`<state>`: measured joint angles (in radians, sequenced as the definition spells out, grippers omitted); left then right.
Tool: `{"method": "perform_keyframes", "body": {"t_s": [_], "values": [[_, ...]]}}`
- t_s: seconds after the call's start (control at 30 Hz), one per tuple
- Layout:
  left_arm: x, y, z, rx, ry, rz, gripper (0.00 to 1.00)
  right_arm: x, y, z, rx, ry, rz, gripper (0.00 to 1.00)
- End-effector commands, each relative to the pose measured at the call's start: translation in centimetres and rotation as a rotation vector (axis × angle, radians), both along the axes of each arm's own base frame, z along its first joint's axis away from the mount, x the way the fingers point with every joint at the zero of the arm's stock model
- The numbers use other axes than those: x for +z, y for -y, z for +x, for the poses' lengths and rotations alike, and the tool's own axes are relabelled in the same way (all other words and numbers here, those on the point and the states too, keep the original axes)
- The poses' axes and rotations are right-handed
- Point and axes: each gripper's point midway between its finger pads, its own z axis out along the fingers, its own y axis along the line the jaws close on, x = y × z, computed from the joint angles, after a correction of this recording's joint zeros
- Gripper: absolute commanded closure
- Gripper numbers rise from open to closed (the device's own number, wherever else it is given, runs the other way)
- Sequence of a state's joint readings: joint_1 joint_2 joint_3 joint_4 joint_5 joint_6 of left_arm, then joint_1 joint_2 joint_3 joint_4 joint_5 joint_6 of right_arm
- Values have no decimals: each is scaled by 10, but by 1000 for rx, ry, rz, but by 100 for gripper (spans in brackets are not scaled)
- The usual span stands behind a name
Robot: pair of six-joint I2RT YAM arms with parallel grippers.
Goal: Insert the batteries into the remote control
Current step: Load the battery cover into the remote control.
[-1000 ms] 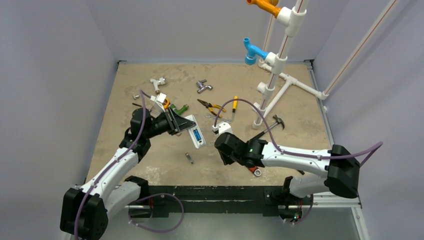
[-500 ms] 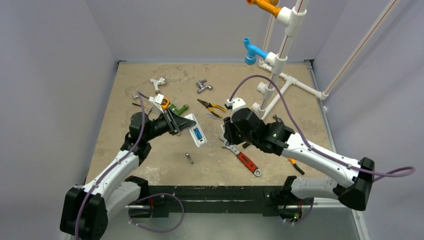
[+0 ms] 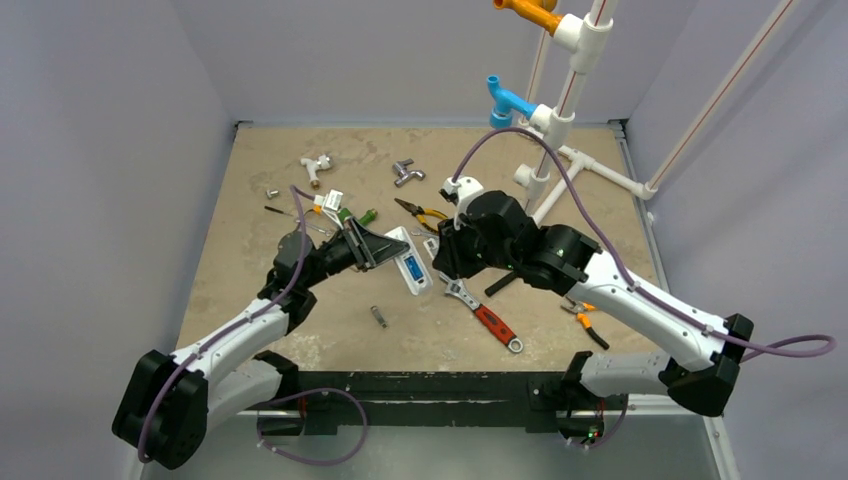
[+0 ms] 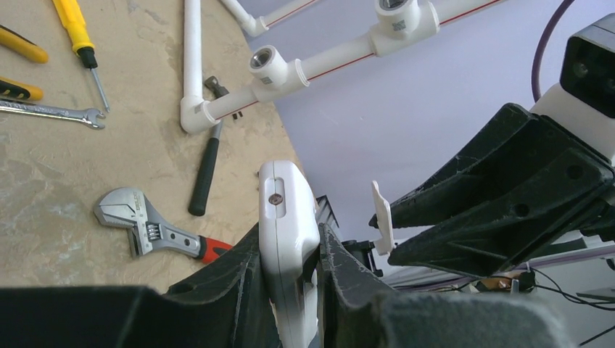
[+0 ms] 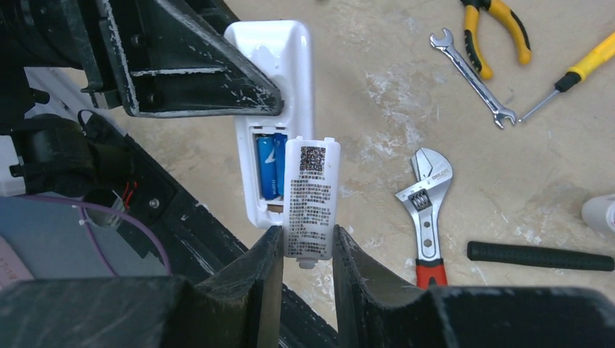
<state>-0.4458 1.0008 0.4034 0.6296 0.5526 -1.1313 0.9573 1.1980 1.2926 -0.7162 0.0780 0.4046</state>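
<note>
Both arms angle inward over the desk's [image 3: 250,200] middle. The left gripper [image 4: 290,235] clamps the white rectangular plastic remote control [image 5: 272,65], blue cylindrical batteries [image 5: 269,167] inside. The right gripper [image 5: 307,239] pinches a white labelled plastic cover [image 5: 312,188].

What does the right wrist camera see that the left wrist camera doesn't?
Only the right wrist view shows the blue batteries lying in the remote control's open recess, and the printed label on the battery cover pinched by the right pincer. Only the left wrist view shows the white pipes and the remote's end face. Both show the remote, held in the left pincer, the cover, the red-handled wrench and the silver spanner.
</note>
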Motion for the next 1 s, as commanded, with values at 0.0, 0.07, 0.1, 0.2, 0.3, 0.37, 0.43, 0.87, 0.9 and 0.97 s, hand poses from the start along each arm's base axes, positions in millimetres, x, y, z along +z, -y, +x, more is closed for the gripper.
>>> {"method": "perform_keyframes", "body": {"t_s": [0.0, 0.07, 0.1, 0.2, 0.3, 0.37, 0.43, 0.87, 0.9, 0.97], "values": [[23, 4, 8, 27, 61, -53, 100, 3, -11, -5, 72, -26, -15, 80], [22, 6, 10, 27, 45, -37, 100, -2, -14, -4, 80, -39, -25, 80], [21, 7, 11, 28, 40, -29, 100, -4, -15, -4, 82, -45, -31, 79], [18, 8, 13, 42, 27, -14, 100, -9, -17, -2, 76, -54, -46, 79], [18, 10, 13, 46, 25, -7, 100, -12, -20, -1, 80, -65, -57, 79], [18, 10, 13, 47, 27, -3, 100, -14, -22, 0, 80, -69, -61, 79], [16, 10, 14, 49, 22, 5, 100, -16, -27, -2, 98, -83, -52, 79], [17, 10, 12, 47, 23, 11, 100, -15, -37, -3, 122, -98, -17, 79], [18, 11, 12, 46, 24, 10, 100, -16, -38, -3, 123, -100, -17, 79], [18, 11, 12, 44, 25, 10, 100, -16, -38, -3, 123, -100, -16, 79]]}}
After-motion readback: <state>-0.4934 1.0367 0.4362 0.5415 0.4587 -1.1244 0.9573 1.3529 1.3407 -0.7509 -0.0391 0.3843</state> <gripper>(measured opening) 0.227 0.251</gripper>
